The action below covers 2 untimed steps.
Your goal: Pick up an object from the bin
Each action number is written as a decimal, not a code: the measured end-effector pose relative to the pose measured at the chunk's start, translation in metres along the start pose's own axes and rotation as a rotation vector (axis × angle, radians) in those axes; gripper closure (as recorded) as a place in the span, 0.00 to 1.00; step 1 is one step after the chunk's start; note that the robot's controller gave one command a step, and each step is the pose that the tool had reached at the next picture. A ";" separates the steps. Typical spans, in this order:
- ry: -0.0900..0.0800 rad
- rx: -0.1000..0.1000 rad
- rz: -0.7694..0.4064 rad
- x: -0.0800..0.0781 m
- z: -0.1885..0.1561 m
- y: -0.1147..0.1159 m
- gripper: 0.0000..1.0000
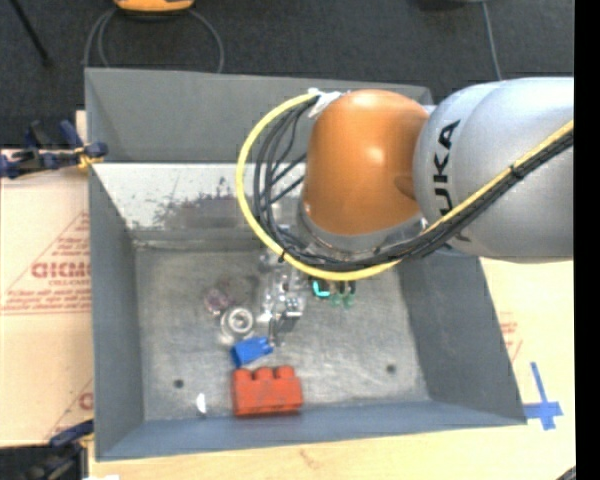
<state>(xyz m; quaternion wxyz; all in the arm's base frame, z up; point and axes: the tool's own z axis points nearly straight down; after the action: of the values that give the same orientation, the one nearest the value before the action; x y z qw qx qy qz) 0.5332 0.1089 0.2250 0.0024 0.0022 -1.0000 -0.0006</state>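
Hangs claw (280, 313) low over the floor of the grey bin (115, 298), near its middle; cannot tell whether open or closed. Stands just beside a silver ring (238, 320), perhaps touching; small blue piece (250, 350) just nearer the front wall, red brick (267, 390) beyond, by that wall.

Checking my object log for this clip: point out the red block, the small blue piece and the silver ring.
red block (267, 391), camera view, centre of its top face.
small blue piece (250, 350), camera view, its middle.
silver ring (229, 322), camera view, on its rim.
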 end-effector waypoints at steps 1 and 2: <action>0.001 0.003 -0.125 0.036 0.067 -0.026 0.00; -0.025 0.001 -0.528 0.054 0.137 0.027 0.00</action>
<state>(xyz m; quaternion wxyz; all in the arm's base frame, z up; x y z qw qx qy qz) 0.4788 0.1355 0.0883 -0.0100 0.2631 -0.9647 -0.0007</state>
